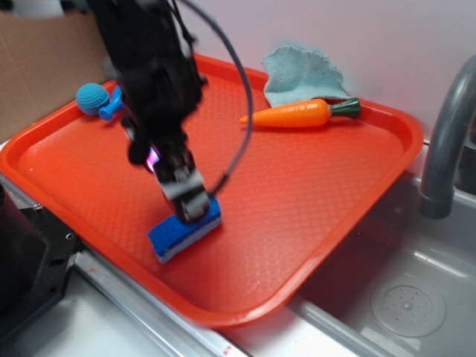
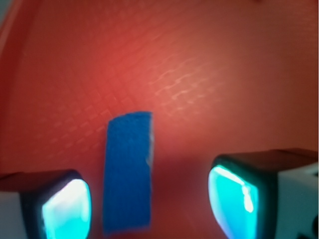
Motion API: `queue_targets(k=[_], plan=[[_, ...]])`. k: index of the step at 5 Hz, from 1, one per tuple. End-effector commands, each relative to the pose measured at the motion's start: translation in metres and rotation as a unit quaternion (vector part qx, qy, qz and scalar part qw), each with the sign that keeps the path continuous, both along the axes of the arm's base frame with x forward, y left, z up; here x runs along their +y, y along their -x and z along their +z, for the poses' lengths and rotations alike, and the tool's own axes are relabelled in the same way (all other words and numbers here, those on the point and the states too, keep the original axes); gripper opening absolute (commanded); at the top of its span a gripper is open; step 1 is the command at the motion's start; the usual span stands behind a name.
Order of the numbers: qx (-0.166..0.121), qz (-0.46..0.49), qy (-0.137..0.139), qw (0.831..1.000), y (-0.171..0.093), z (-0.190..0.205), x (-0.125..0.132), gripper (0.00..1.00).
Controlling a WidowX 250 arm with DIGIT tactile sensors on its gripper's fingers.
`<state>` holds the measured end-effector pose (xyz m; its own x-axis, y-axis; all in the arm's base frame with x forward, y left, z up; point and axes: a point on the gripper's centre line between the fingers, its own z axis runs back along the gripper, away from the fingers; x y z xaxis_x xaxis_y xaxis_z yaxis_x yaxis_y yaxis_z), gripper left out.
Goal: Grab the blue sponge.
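Gripper (image 2: pixel 149 204) apparently open astride blue sponge (image 2: pixel 127 172) on tray (image 1: pixel 312 201)

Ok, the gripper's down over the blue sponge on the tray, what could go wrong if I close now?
1. In the wrist view the blue sponge lies off-centre between the open fingers, close to one and well clear of the other, so closing may push it sideways or pinch only an edge.
2. The gripper is already low over the sponge on the red tray; going lower could press the fingertips into the tray.
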<state>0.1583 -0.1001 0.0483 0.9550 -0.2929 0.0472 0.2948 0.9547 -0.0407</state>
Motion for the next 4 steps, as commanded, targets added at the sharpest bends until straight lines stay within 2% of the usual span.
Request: queue_targets(k=[1,2,4], plan=[[0.007,-0.022,0.006,1.0,-0.002,-0.04,-0.011,1.0],[0.011,-0.026,0.002,1.0,-0.002,-0.037,-0.012,0.0],[-0.006,-0.081,0.011,0.997,-0.011,0.032,-0.003,0.0]])
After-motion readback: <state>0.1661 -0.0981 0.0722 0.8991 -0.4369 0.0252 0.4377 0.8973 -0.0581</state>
